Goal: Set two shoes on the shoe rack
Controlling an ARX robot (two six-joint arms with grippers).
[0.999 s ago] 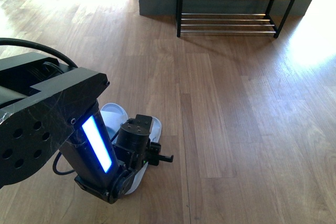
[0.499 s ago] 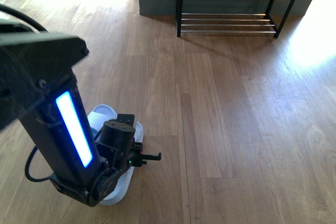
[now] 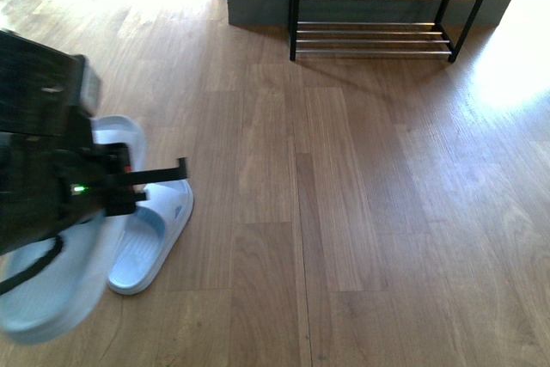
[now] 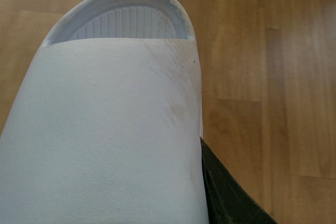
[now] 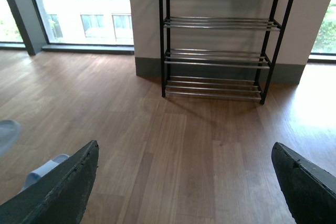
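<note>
left pincer (image 4: 157, 195), gripping pale blue slide (image 4: 113, 129)

Front view looks down from the robot's body across the brown wood-plank floor (image 3: 369, 212) to the distant black-framed, silver-rodded shoe rack (image 3: 378, 15), both shared by the low, level right wrist view; left wrist view presses close over a pale blue moulded rubber slide sandal (image 4: 105, 129).

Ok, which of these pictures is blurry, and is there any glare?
Front view: left arm and the pale blue slide sandal below it are motion-smeared, sunlight glares on the wooden floor. Right wrist view: windows blown out. Left wrist view: sharp.
</note>
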